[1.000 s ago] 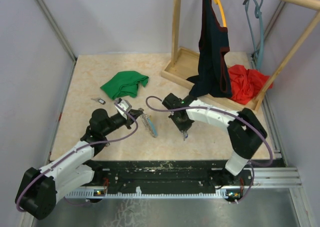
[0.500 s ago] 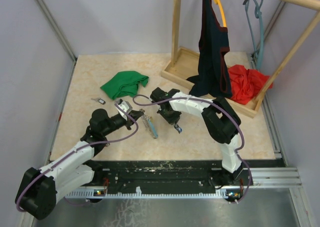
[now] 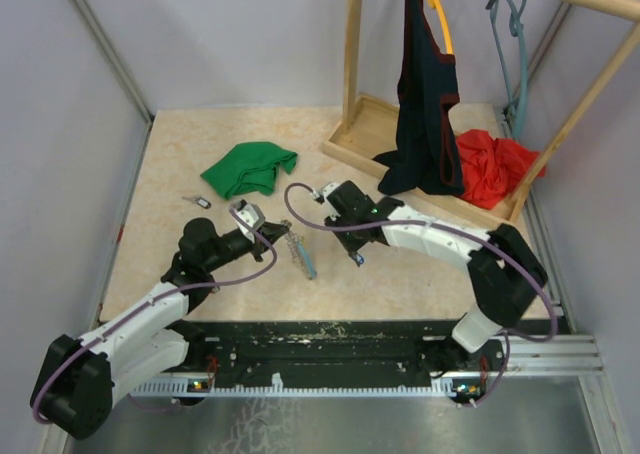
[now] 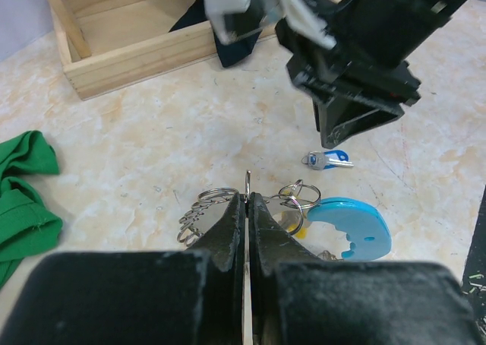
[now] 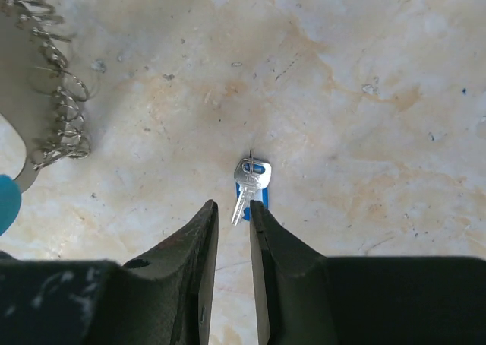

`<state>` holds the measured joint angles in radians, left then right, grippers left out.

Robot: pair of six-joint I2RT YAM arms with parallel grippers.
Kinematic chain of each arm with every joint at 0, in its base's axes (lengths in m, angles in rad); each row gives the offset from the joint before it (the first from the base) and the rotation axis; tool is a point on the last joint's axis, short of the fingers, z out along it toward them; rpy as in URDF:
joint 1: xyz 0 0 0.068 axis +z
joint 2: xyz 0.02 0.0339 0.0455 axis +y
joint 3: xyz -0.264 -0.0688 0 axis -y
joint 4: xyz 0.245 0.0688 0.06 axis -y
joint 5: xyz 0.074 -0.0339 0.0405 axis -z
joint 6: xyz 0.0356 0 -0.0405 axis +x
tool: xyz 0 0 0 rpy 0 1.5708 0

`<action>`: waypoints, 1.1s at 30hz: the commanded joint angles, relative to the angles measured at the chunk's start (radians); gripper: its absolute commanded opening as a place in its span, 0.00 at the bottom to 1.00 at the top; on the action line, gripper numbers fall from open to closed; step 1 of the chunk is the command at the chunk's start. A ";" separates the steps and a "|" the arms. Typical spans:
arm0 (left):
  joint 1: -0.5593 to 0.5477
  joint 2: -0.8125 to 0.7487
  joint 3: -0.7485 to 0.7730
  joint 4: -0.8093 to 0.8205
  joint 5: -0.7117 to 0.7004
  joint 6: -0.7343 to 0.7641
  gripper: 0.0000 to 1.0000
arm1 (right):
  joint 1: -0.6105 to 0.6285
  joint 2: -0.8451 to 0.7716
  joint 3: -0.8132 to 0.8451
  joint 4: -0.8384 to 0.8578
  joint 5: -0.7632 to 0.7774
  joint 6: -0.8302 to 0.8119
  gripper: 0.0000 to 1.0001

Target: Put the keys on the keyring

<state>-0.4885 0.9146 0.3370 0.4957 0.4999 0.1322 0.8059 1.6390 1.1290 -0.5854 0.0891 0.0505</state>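
Left wrist shows left jaws clamping keyring; right wrist, right jaws apart over key.

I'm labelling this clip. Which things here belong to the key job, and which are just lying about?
Job: keyring, pinched by left gripper; blue key at right gripper tips; apparent second key far left.
Lying about: green cloth, wooden rack, dark garment, red cloth, teal hanger.

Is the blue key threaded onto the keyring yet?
No: the left wrist view shows the blue key lying loose on the table, apart from the keyring that the left gripper pinches.
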 commanded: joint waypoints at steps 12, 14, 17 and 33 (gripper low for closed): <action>-0.003 0.005 -0.018 0.069 0.060 0.005 0.00 | -0.022 -0.230 -0.466 0.737 0.059 0.065 0.24; -0.002 0.012 -0.017 0.072 0.065 0.005 0.00 | -0.022 -0.235 -0.503 0.791 0.070 0.068 0.23; -0.003 0.013 -0.018 0.073 0.067 0.007 0.00 | -0.022 -0.234 -0.535 0.843 0.057 0.070 0.23; -0.003 0.016 -0.018 0.075 0.072 0.005 0.01 | -0.022 -0.164 -0.537 0.845 0.044 0.086 0.18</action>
<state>-0.4885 0.9295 0.3264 0.5316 0.5514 0.1322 0.7891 1.4593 0.5823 0.2173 0.1368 0.1196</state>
